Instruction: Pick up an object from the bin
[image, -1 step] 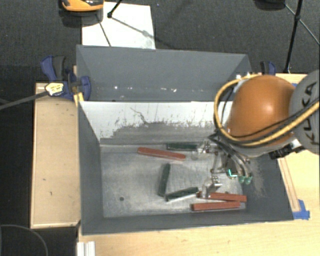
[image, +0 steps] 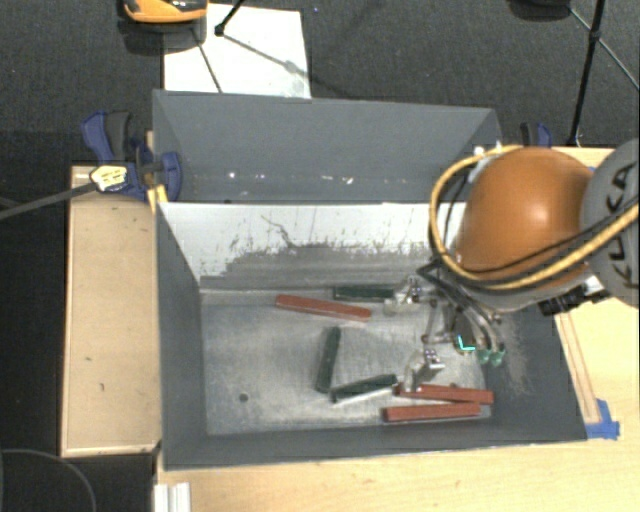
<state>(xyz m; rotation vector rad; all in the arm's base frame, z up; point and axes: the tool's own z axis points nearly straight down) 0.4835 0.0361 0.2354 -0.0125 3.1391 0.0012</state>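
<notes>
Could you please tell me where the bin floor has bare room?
The bin floor's left part is bare, between the left wall and the middle dark green stick. Crowded at right front: two red-brown sticks, another green stick, the gripper above.

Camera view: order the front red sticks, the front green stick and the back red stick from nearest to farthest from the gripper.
1. The front red sticks, at the bin's front right, right beside the gripper.
2. The front green stick, along the front, toward the bin's middle.
3. The back red stick, near the back wall, clearly farthest.
</notes>
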